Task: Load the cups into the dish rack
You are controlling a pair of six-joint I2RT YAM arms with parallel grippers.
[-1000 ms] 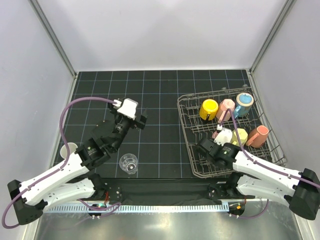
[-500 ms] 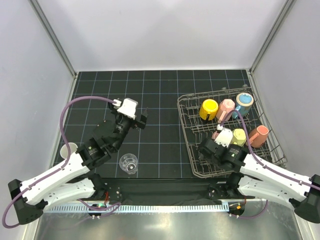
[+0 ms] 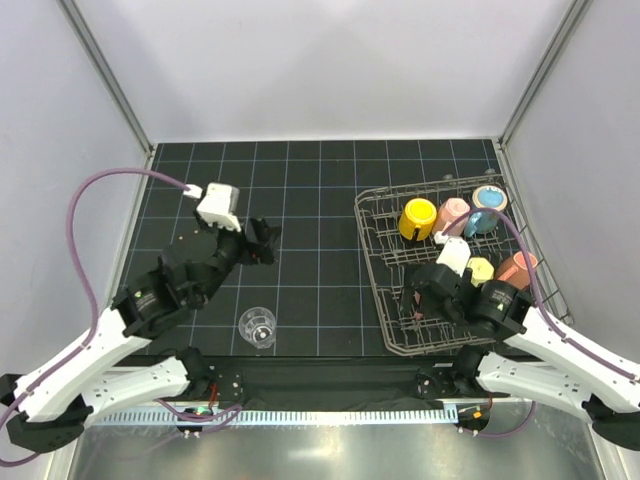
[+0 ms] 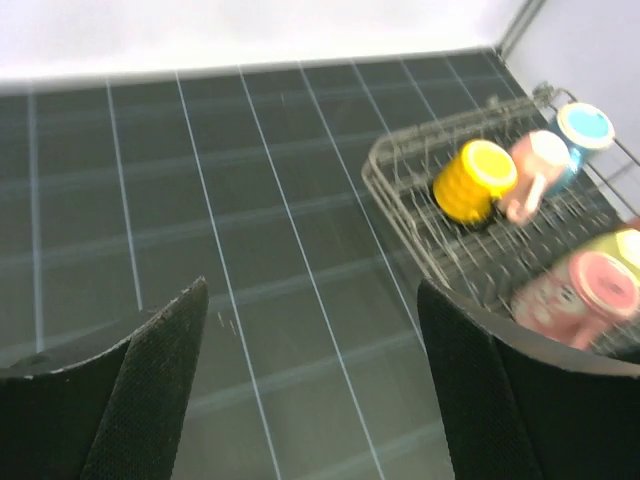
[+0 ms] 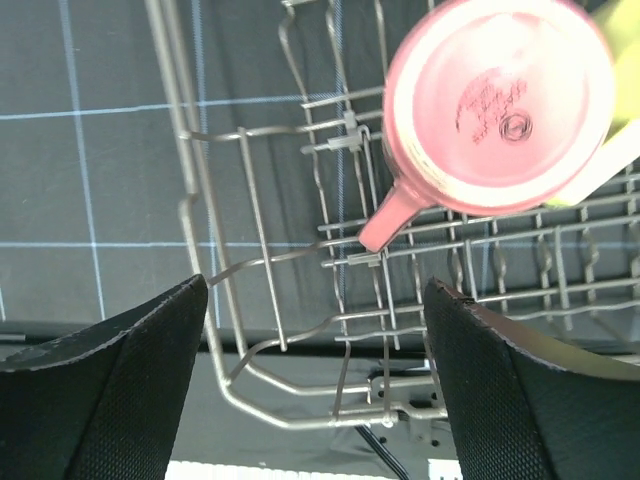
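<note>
No word, brand or number could be read anywhere. The only lettering showed in the right wrist view, on the upturned base of the pink mug (image 5: pixel 497 110) in the dish rack (image 5: pixel 347 125). Several short lines of small, darker print ran slantwise across that base, with a small round mark beside them. All of it was too small and blurred to make out a single letter or figure.
</note>
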